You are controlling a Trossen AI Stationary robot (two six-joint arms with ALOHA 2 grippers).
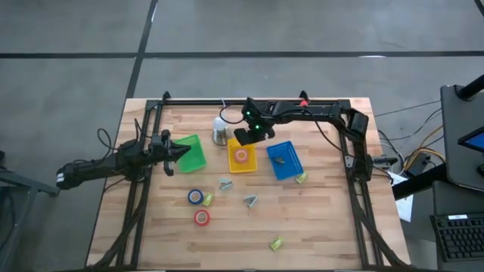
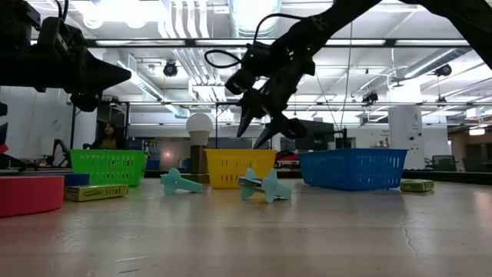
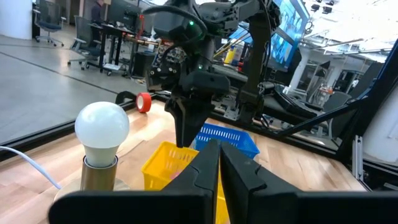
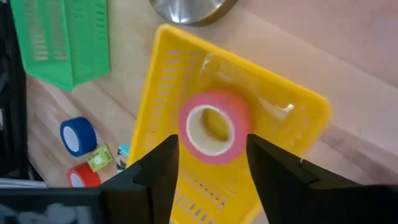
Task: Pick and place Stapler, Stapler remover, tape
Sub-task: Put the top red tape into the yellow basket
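Pink tape roll (image 4: 214, 127) inside yellow basket (image 4: 176, 65).

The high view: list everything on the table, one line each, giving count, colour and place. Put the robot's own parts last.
baskets: three, green, yellow and blue, in a row across mid-table
tape rolls: four; pink inside the yellow basket, blue and red on the wood left of centre, another red by the back rail, right of centre
staple removers: two, teal, on the wood near the centre
small boxes: three, yellow-green; beside the blue tape, by the blue basket's corner, alone near the front edge
small thing: one, dark, in the blue basket; too small to identify
lamp: one, white bulb on a metal base, behind the green and yellow baskets
left gripper: shut, beside the green basket
right gripper: open, above the yellow basket
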